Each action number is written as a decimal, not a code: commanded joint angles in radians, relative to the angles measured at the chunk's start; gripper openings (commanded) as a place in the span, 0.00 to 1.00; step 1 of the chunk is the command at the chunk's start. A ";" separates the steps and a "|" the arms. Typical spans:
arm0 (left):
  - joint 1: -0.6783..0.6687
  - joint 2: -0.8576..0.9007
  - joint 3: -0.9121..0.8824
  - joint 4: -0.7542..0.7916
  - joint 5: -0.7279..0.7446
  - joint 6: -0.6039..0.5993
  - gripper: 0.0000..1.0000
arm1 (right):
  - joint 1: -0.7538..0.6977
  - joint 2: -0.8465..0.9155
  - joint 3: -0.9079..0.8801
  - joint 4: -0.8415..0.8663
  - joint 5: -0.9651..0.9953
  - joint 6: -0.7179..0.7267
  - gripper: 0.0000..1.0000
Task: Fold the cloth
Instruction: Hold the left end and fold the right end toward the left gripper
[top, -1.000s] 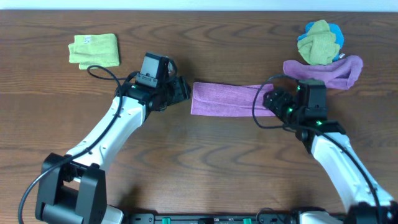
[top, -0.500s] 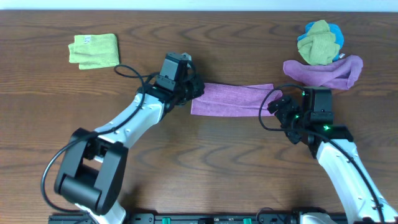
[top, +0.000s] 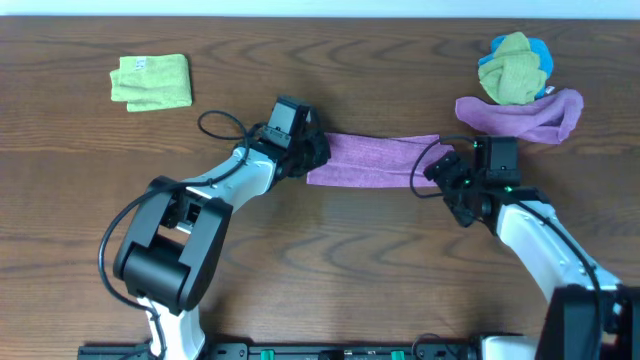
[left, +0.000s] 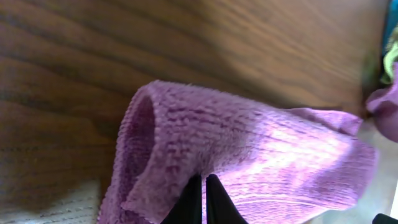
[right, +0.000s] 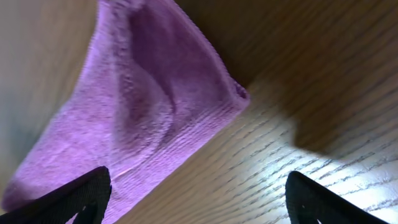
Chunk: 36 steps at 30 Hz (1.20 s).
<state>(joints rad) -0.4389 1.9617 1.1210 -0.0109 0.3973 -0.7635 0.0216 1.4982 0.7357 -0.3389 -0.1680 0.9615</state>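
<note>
1. We see the left gripper (left: 203, 198) with its jaws pressed together and clamped on the cloth (left: 249, 158); in the left wrist view the two dark fingertips (left: 194, 202) meet under the purple pile, and the cloth's end curls into a rounded fold just above them.
2. We see the right gripper (right: 198, 176) with its jaws spread wide; one dark finger sits in each lower corner of the right wrist view, and the cloth's right end, with its stitched corner, lies on the wood ahead of and between them; neither finger appears to touch it.
3. From overhead, the cloth (top: 370, 160) lies as a long, narrow purple band across the middle of the table (top: 330, 270); its left end is at the left gripper (top: 312, 155) and its right end is at the right gripper (top: 440, 172); between the two it lies flat on the wood.
4. Both arms reach in from the near edge and angle toward each other; a black cable (top: 222, 125) loops beside the left wrist.
5. Further out, a lime-green folded cloth (top: 151, 81) lies at the far left, well apart from the arms; a second purple cloth (top: 522, 116) lies rumpled in a band at the far right, just beyond the right gripper; a green and blue bundle (top: 514, 67) rests against its far side.
</note>
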 joint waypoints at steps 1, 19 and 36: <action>-0.001 0.024 0.018 -0.007 0.013 -0.007 0.06 | -0.003 0.026 0.003 0.009 -0.001 0.011 0.89; 0.000 0.060 0.017 -0.064 -0.013 0.002 0.05 | -0.003 0.158 0.003 0.148 0.005 0.011 0.82; 0.002 0.060 0.017 -0.070 -0.013 0.008 0.06 | -0.003 0.198 0.003 0.288 0.083 -0.006 0.30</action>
<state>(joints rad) -0.4389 2.0006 1.1267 -0.0639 0.4004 -0.7628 0.0208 1.6836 0.7460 -0.0589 -0.1280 0.9588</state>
